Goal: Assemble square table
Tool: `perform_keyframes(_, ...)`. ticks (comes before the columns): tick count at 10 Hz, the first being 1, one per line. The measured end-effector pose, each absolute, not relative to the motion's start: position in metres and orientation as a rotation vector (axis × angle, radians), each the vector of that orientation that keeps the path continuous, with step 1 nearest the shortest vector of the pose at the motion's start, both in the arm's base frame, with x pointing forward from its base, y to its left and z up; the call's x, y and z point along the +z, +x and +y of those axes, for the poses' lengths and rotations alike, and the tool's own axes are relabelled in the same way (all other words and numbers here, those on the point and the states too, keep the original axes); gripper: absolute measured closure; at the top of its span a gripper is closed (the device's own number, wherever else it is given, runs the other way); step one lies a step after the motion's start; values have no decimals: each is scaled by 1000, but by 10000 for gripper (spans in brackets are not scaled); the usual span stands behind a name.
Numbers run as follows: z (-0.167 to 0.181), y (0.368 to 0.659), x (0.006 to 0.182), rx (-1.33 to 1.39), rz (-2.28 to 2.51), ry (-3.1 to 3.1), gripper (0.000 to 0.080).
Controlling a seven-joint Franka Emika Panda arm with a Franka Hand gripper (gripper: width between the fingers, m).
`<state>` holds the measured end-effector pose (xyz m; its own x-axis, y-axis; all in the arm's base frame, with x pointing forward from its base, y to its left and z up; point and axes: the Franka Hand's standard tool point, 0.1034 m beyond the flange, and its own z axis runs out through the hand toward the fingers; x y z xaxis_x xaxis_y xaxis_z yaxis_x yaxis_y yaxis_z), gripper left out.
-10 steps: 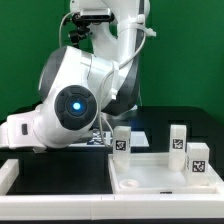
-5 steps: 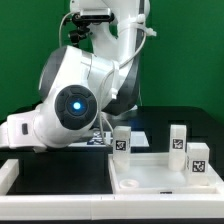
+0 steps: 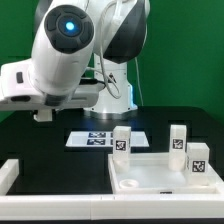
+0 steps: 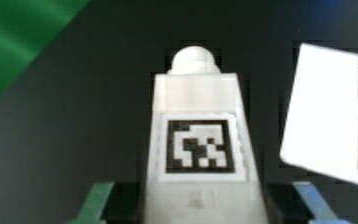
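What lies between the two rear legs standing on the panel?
Nothing stands there. The exterior view shows only the bare panel between one leg and the other leg.

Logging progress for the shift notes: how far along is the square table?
Done: three legs stand upright on the upturned panel; whether they are fully fastened can't be told. In hand: the wrist view shows a fourth leg between the hand's fingers, lifted over the black surface beside the marker board. Left: fitting that leg into the panel's remaining corner.
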<state>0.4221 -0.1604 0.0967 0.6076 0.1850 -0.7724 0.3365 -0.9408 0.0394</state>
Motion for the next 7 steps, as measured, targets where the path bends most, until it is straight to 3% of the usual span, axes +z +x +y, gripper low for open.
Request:
perform_keyframes(2, -159, 428, 97, -1033, 478, 2753, 508)
perform_keyframes(3, -150, 436, 106, -977, 475, 2766, 508)
perform_keyframes(5, -116, 487, 162, -857, 444, 2827, 508)
perform_keyframes(6, -116, 499, 169, -794, 505, 2837, 508)
perform_keyframes(7, -117, 503, 164, -658, 519, 2875, 508)
